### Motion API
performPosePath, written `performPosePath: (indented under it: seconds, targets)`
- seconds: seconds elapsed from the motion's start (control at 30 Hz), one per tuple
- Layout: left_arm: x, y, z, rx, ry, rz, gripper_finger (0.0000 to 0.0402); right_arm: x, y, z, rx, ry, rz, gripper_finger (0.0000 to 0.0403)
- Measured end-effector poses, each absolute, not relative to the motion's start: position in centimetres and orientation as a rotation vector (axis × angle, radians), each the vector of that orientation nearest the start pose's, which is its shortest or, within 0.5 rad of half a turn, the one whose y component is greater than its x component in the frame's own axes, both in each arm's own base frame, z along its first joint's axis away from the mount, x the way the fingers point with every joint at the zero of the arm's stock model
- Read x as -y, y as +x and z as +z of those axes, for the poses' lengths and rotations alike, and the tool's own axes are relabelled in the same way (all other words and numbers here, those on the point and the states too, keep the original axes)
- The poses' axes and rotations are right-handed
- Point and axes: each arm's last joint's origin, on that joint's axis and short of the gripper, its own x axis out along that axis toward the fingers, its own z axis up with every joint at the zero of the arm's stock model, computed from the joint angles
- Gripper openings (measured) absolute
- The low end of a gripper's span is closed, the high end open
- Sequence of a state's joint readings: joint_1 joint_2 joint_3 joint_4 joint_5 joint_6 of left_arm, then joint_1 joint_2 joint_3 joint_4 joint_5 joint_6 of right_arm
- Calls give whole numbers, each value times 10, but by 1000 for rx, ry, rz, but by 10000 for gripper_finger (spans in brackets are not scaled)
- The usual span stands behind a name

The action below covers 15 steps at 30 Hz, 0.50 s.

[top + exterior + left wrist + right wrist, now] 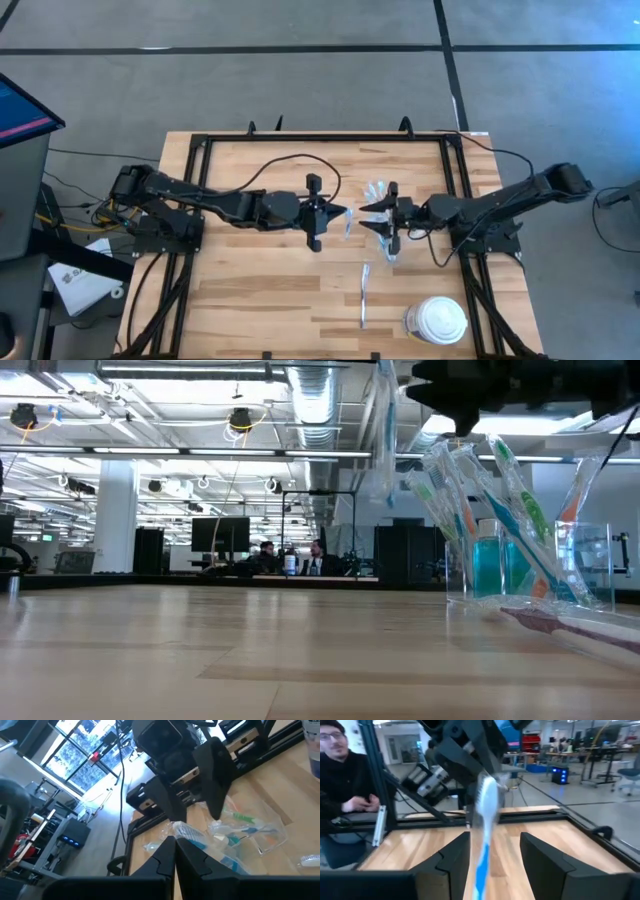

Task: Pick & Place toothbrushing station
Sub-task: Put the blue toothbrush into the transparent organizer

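My left gripper (338,213) is shut on a white and blue toothbrush (485,820) above the middle of the table. The toothbrush also shows in the low view (385,430). My right gripper (364,211) faces it, open. Its two fingers (452,857) stand just short of the toothbrush, which is in line with the gap between them. A clear plastic cup (530,560) holds several toothbrushes and stands on the table just beyond the grippers. It also shows in the high view (378,190). Another toothbrush (365,290) lies flat on the table nearer the front edge. My left gripper pinches the toothbrush between its two shut fingers (175,852), coming level from the table's left. The fingers hide which part of it they hold. The toothbrush (385,430) hangs roughly upright, clear of the table.
A large white round lidded container (437,320) stands at the front right. A black frame (300,138) runs along the table's far edge and its sides. A person (340,775) sits behind the table's left side. The table's left half is bare wood (240,280).
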<state>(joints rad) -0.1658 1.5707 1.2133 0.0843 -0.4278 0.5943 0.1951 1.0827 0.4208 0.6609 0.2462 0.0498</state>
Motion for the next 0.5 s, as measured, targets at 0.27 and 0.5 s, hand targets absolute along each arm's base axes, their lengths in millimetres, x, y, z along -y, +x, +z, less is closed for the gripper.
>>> performPosePath:
  seconds: [0.27,0.5]
  targets:
    - [48,358,312,-333,667,175,0,-42,245,233,-54,17,-39,166]
    - [48,358,312,-333,667,174,0,-43,256,231,-76,9,-42,164]
